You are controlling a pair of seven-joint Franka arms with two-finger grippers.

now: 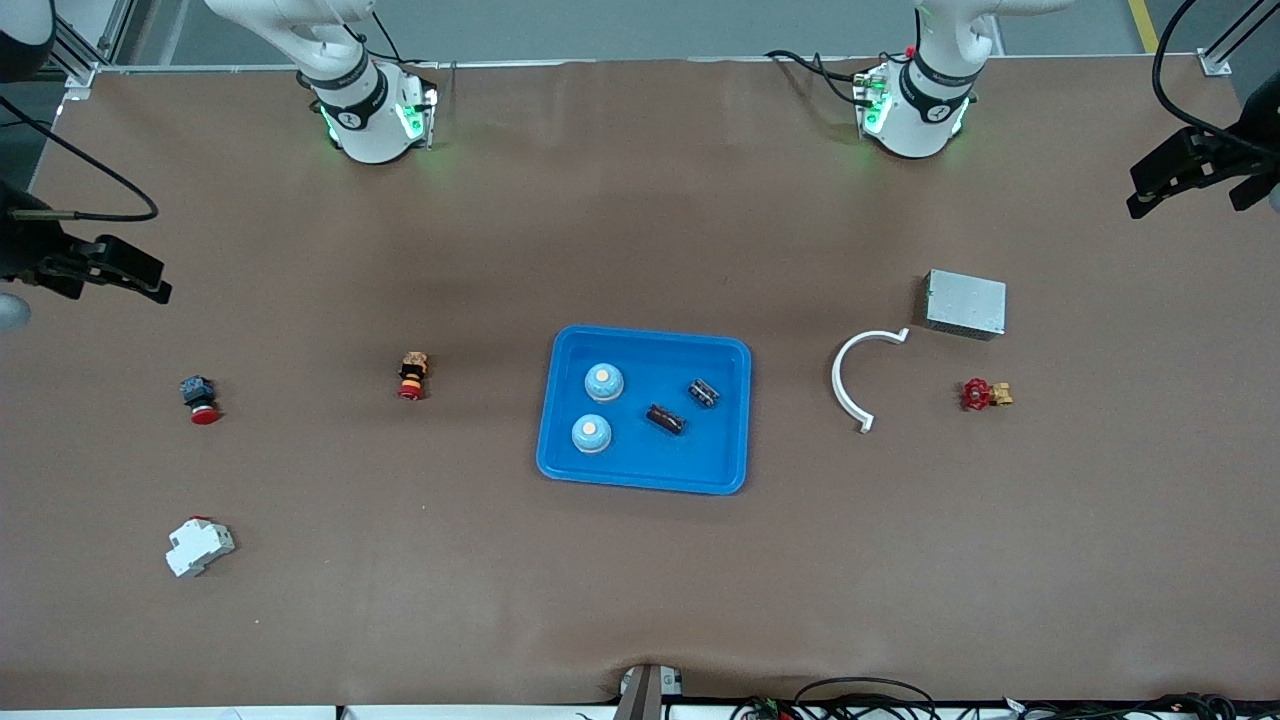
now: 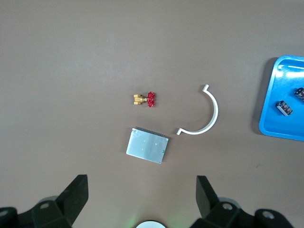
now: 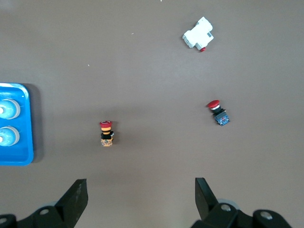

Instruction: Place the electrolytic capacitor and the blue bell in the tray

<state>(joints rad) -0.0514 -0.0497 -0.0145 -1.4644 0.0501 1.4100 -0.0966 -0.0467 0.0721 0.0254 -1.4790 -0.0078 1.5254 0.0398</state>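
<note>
Only the front view shows the shallow bright-blue plastic tray (image 1: 735,420) whole, two dark cylindrical capacitors (image 1: 665,419) and two pale-blue domed bells (image 1: 604,381) inside, while both wrist views show the left tool (image 2: 141,192) and right tool (image 3: 141,192) spread wide, empty.

Even, soft overhead light, faint short shadows under the tray (image 1: 560,420), sharp focus, no glare

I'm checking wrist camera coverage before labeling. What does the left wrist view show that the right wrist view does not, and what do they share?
Only the left wrist view shows the grey metal box, the white curved clip, the red-handled brass valve and two dark capacitors in the tray.

Only the right wrist view shows the white breaker, the red button on a blue base, the red and orange button and two blue bells.

Both share the blue tray and the brown table; each shows its own open gripper, the left gripper and the right gripper.
</note>
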